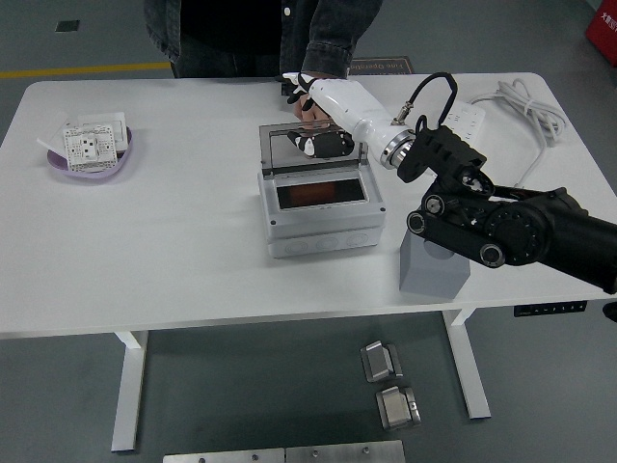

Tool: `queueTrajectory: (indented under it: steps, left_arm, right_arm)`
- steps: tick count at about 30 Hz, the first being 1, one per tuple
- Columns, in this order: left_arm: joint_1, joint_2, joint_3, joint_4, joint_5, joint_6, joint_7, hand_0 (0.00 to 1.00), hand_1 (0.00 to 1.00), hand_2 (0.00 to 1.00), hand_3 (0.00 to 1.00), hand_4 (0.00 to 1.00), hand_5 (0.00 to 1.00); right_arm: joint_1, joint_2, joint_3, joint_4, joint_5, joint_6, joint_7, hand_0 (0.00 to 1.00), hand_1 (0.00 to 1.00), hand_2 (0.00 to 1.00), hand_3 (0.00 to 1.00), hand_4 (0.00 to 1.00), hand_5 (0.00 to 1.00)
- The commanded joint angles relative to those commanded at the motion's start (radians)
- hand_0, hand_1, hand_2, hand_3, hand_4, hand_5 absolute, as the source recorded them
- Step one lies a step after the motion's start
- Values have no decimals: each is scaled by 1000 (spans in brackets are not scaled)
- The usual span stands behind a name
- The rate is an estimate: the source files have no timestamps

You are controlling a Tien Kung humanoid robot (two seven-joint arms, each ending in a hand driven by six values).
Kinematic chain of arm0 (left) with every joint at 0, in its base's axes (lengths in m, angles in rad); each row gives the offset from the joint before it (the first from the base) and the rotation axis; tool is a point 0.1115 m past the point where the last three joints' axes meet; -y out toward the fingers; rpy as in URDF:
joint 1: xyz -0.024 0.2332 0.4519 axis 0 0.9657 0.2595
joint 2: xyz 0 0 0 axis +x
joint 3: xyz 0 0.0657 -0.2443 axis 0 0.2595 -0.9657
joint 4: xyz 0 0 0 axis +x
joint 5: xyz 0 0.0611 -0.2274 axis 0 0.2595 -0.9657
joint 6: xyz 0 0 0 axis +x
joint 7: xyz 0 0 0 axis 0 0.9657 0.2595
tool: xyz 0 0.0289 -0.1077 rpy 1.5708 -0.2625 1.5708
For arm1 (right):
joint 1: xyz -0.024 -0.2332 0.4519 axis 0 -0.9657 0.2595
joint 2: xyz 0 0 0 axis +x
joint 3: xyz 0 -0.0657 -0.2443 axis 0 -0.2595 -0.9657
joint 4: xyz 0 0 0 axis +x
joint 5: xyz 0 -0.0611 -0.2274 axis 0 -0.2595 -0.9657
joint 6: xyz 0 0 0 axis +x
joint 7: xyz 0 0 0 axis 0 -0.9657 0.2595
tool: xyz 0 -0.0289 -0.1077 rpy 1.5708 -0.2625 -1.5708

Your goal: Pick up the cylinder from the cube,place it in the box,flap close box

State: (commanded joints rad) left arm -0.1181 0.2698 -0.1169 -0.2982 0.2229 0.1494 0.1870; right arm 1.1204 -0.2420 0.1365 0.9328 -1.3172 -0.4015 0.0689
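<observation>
1. Purple dish (89, 164): stands at the table's far-left part and holds white socket plates; well apart from the work.
2. White table (174, 251): broad bare room lies left of and in front of the box; the near edge runs across the lower part of the view.
3. Box (318, 207): a grey enclosure near the table's middle. Its interior shows as a dark rectangle with a reddish glint; the cylinder cannot be made out separately and is judged to lie inside.
4. Lid (313, 149): a clear flap hinged along the box's far edge, standing open and leaning away toward the far side. Its long axis runs left to right, parallel to the box's rear wall.
5. Person's hand (313, 108): rests at the lid's far edge, just behind it, beneath a dark sleeve.
6. Right hand (316, 116): the white hand reaches in from the right, over the lid's top. The fingers (310, 145) curl against the upper lid, pinching nothing. The box opening lies nearer the robot than the hand, so the closing stroke is judged to run toward the near edge and down.
7. Cube (434, 265): a grey block right of the box, partly under the black forearm; nothing shows on its top.
8. Power strip (461, 121): lies at the far right with its cable, behind the arm.
9. The left arm is out of view.
</observation>
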Motion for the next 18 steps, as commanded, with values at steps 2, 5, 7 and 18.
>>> queueTrajectory:
  steps: [2, 5, 7, 18]
  left_arm:
    - [-3, 3, 0, 0, 0, 0, 0, 657, 654, 608, 647, 629, 432]
    - [-8, 8, 6, 0, -2, 0, 0, 657, 654, 607, 646, 628, 428]
    - [-10, 10, 8, 0, -3, 0, 0, 657, 654, 607, 646, 628, 428]
    - [-17, 12, 2, 0, 3, 0, 0, 657, 654, 607, 645, 628, 428]
  right_arm:
    - [16, 14, -34, -53, 53, 9, 7, 633, 600, 737, 901, 654, 197]
    - [36, 34, -84, -127, 133, 20, 18, 680, 645, 743, 904, 659, 236]
    - [44, 45, -107, -169, 179, 25, 24, 680, 645, 743, 904, 659, 236]
    - [47, 71, -67, -265, 232, 88, 2, 848, 770, 787, 910, 726, 371]
